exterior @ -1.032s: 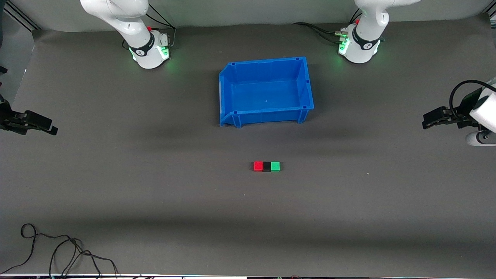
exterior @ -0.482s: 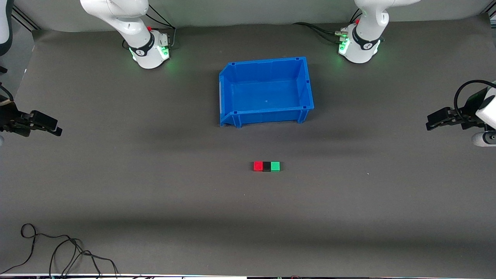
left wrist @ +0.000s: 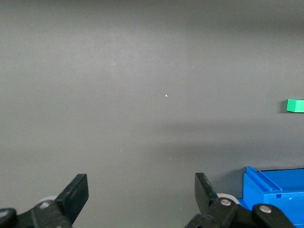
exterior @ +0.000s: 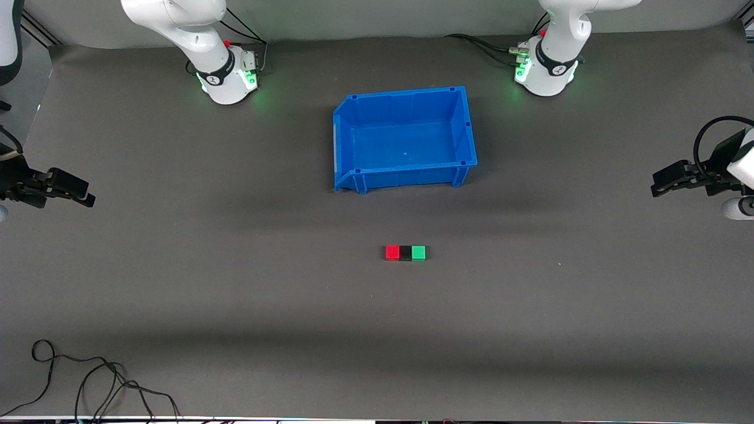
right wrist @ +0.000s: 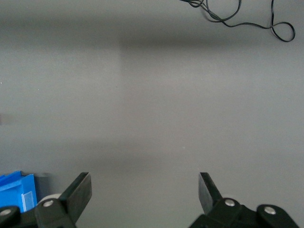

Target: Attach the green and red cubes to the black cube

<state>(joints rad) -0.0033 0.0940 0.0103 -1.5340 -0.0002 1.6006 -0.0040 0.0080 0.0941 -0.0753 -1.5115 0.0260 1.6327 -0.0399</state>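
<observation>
Black cube (exterior: 405, 253) sits mid-frame, red cube (exterior: 392, 252) and green cube (exterior: 418, 252) touching it; left claw (exterior: 662, 181) and right claw (exterior: 82, 194) hang released at the frame's edges.

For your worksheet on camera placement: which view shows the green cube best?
The front view: the green cube shows whole, touching the black cube. The left wrist view catches it only at the picture's edge; the right wrist view misses it.

cubes (exterior: 405, 252) in row (touching) | bin (exterior: 404, 179) farther from front camera
</observation>
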